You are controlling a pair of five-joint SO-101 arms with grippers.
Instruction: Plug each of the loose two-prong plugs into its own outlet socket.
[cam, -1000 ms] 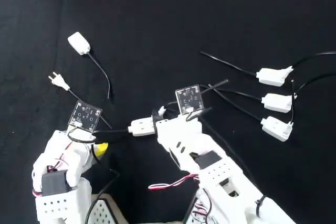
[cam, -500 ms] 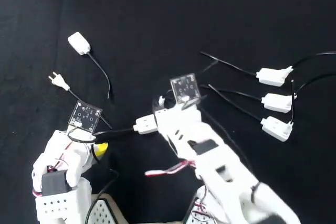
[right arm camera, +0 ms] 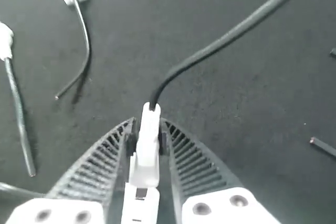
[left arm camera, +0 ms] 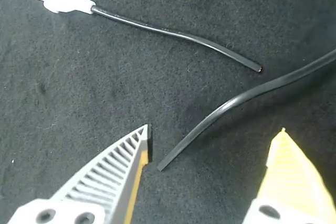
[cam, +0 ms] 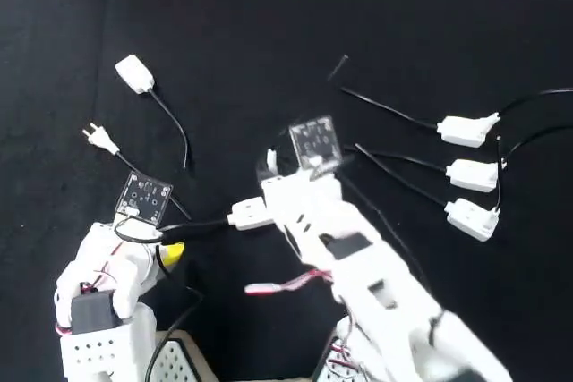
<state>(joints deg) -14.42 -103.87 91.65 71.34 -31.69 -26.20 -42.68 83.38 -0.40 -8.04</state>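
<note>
Overhead, five white outlet sockets [cam: 473, 174] lie on the black desk [cam: 269, 33]: three stacked at the right edge, a fourth socket [cam: 134, 73] at the upper left, and a fifth socket [cam: 249, 213] at the centre, just beside the right arm [cam: 358, 266]. One loose plug [cam: 100, 138] lies on the desk at the left, below the fourth socket. Since a second ago the right arm has swung toward the upper left, and the free cord end [cam: 338, 66] that lay to its right now sits higher in the frame (the left arm [cam: 107, 275] has not shifted).

From the left wrist, the left tool [left arm camera: 215, 129] gapes wide with nothing in it. A black cord [left arm camera: 231, 103] ends just beside its grey finger [left arm camera: 121, 156]. The loose plug, two prongs showing, sits in the upper left corner.

From the right wrist, the right tool [right arm camera: 148, 124] is clamped on a held plug [right arm camera: 147, 150], whose dark lead [right arm camera: 226, 40] curves off to the upper right.
</note>
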